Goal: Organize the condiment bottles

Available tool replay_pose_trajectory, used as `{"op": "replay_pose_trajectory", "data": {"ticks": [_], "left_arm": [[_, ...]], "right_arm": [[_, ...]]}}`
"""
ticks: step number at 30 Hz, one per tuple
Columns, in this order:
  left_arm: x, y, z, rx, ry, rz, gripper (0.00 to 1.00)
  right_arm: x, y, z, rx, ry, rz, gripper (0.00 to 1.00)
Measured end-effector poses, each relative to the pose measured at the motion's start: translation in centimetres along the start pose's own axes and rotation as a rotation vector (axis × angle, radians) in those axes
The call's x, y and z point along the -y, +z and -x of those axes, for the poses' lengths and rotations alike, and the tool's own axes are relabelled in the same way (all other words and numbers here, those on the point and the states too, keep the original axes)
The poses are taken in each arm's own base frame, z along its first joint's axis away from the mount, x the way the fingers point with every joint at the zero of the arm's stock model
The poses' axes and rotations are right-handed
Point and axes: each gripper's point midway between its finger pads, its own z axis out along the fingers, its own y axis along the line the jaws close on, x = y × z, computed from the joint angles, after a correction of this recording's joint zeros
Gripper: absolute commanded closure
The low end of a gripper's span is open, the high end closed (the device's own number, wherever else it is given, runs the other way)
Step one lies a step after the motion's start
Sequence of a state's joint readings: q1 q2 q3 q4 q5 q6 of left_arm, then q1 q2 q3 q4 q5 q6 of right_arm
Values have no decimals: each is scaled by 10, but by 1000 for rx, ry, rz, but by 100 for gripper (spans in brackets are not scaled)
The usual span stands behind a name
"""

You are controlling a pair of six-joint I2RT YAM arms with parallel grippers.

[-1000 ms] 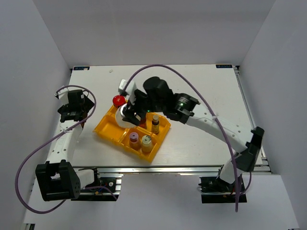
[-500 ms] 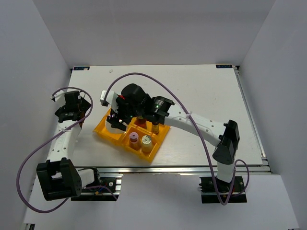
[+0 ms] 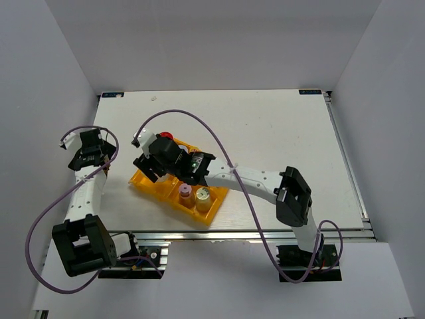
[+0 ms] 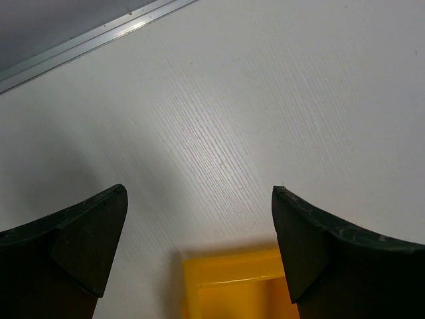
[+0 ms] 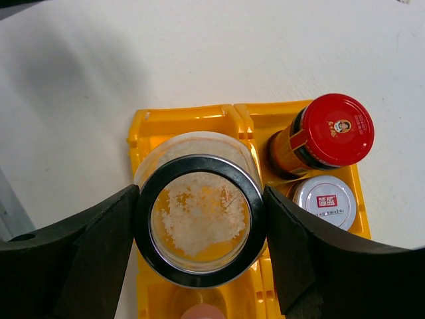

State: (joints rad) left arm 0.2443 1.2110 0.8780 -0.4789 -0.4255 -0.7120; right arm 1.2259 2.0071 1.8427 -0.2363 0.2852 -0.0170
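My right gripper (image 5: pixel 200 199) is shut on the wide clear glass jar (image 5: pixel 200 222), one finger on each side of its black rim. The jar holds white grains and is over the left end compartment of the yellow tray (image 5: pixel 186 116). A red-capped bottle (image 5: pixel 339 129) and a silver-capped jar (image 5: pixel 325 201) stand in the compartment beside it, and a pink cap (image 5: pixel 199 312) shows at the bottom edge. In the top view my right gripper (image 3: pixel 151 165) hides the glass jar; the red cap (image 3: pixel 165 137), pink cap (image 3: pixel 185 193) and a pale-yellow cap (image 3: pixel 202 196) show. My left gripper (image 4: pixel 199 193) is open and empty.
The tray (image 3: pixel 141 181) lies at an angle left of the table's middle. My left gripper (image 3: pixel 86 149) hovers to its left near the table's left edge, and a tray corner (image 4: pixel 226 286) shows just below its fingers. Purple cables arc over both arms.
My right arm has swung left across the tray with the glass jar, from the tray's middle to its left end. My left gripper has drawn back to the left.
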Motion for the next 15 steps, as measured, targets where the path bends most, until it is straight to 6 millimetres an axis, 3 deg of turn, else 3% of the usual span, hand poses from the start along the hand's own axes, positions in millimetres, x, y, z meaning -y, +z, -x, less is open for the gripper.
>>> {"op": "replay_pose_trajectory", "data": {"ticks": [6, 15], "left_arm": [[-3, 3, 2, -6, -17, 4, 2], [0, 4, 1, -14, -22, -18, 2]], "right_arm": [[6, 12, -11, -14, 43, -51, 100], [-3, 20, -18, -23, 109, -32, 100]]}}
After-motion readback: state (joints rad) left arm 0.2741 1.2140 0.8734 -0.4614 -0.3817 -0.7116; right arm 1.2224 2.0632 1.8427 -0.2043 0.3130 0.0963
